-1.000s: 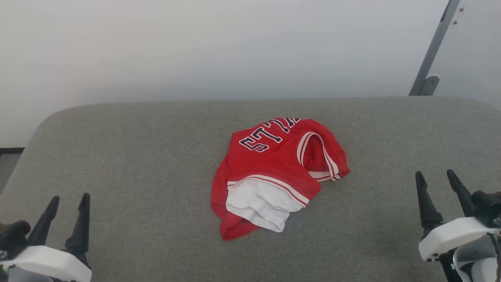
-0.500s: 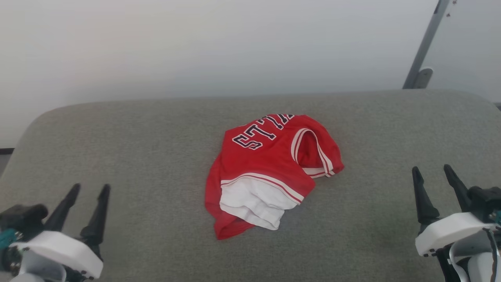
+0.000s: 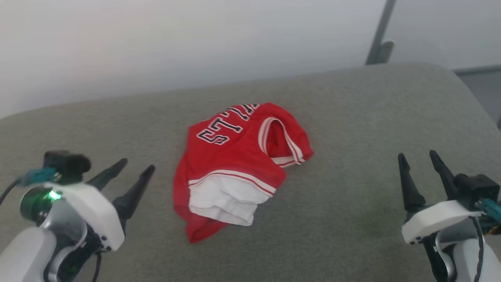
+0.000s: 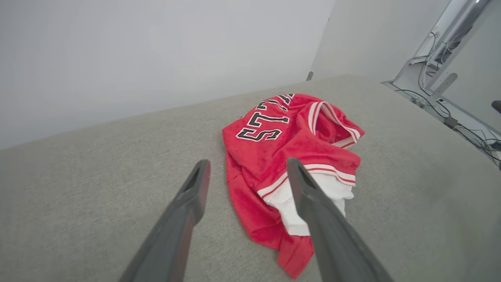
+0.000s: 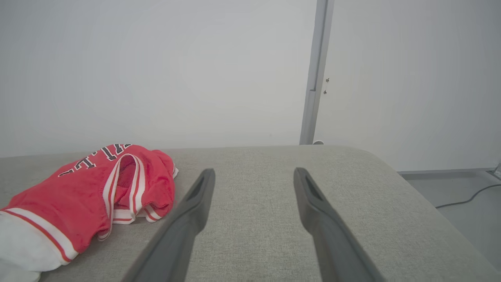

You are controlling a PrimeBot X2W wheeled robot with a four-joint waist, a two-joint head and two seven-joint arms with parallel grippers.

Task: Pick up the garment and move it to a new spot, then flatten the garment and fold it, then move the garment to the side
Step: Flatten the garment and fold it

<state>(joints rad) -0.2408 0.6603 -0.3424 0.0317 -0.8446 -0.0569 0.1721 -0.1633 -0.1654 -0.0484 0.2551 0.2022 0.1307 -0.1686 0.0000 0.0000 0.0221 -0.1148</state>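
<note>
The left arm [image 3: 78, 207] is held well above the worktop at the garment's 8 o'clock, tilted so its jaws aim towards 2 o'clock, spread wide and holding nothing. The right arm [image 3: 434, 223] sits at the 4 o'clock side, well apart, with its jaws pointing to 12 o'clock, also spread and empty. The garment [image 3: 235, 164] lies crumpled in the middle of the grey padded worktop [image 3: 352, 196], with the lettering at its 11 o'clock and the white inside showing at 6 o'clock. It is just ahead of the left jaws and untouched.
</note>
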